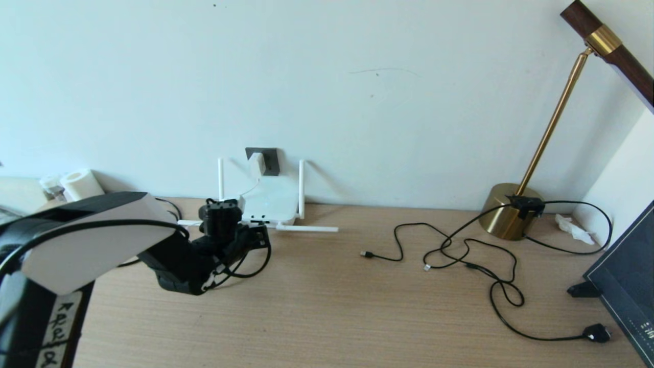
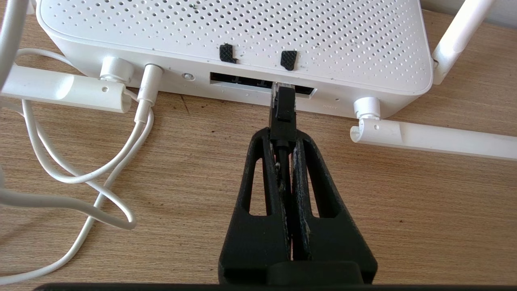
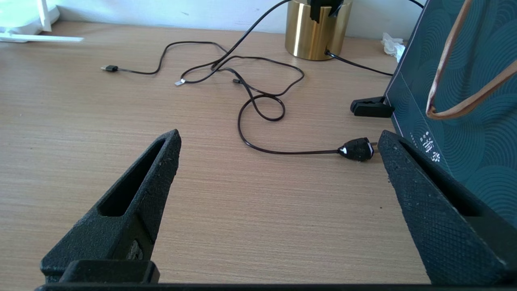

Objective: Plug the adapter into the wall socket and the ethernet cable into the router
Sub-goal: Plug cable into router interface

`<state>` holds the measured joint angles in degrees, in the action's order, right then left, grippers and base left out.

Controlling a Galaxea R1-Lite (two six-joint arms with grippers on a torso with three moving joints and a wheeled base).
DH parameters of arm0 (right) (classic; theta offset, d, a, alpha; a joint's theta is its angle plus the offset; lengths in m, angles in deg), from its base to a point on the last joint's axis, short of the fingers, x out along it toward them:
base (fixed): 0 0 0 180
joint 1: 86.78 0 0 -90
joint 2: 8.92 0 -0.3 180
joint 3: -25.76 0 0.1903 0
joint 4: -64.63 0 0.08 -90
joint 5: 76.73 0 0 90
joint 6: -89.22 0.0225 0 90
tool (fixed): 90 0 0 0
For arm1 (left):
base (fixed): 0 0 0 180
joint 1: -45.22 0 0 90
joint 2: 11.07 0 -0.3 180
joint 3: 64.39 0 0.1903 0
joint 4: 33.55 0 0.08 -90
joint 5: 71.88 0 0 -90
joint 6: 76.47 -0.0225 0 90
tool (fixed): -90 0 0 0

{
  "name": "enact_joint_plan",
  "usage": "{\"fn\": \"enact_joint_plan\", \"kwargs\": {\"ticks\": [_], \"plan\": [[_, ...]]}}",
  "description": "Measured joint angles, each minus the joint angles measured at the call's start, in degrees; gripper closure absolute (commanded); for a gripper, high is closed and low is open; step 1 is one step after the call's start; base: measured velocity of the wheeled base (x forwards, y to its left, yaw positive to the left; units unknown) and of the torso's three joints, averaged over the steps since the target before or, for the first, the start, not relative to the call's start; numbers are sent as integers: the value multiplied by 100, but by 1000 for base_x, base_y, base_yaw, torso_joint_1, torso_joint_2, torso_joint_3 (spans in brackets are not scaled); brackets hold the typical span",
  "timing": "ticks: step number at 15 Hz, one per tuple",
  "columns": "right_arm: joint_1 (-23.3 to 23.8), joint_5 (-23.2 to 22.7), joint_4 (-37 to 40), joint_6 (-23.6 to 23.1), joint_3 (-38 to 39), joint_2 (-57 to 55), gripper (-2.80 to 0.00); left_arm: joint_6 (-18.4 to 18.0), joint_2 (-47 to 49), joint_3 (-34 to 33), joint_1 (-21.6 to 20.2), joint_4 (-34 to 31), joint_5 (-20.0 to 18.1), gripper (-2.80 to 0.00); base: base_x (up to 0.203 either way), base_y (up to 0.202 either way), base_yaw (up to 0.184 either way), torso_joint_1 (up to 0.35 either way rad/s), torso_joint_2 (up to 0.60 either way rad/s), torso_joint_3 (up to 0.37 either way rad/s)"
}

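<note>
The white router lies against the wall below the dark grey wall socket. The white adapter sits in that socket, and its thin white cord runs into the router's edge. My left gripper is shut on the ethernet cable just behind its black plug. The plug's clear tip stands at the router's dark port slot; how deep it sits I cannot tell. The cable's slack loops below the left gripper. My right gripper hovers open over bare desk at the right, holding nothing.
Two router antennas lie flat on the desk either side of the plug. Thin black cords sprawl to the right, one ending in a small black plug. A brass lamp base and a dark bag stand at the far right.
</note>
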<state>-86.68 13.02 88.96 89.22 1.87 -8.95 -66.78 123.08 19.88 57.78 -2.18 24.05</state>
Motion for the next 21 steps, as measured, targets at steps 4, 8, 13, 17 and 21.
{"fn": "enact_joint_plan", "kwargs": {"ticks": [4,8,13,17,21], "plan": [[0,2,0,0,0,0,-280,-1,9,30,-20,-13,0,0,0,0,0,0,0,0],[0,0,0,0,0,0,-280,-1,20,73,-28,-30,-2,0,0,0,0,0,0,0],[0,2,-1,0,0,0,-280,-1,-13,-24,-20,26,-2,0,0,0,0,0,0,0],[0,2,-2,2,0,0,-280,1,-30,-51,-26,20,-2,0,0,0,0,0,0,0],[0,0,0,0,0,0,-280,0,0,-16,-26,-4,0,0,0,0,0,0,0,0]]}}
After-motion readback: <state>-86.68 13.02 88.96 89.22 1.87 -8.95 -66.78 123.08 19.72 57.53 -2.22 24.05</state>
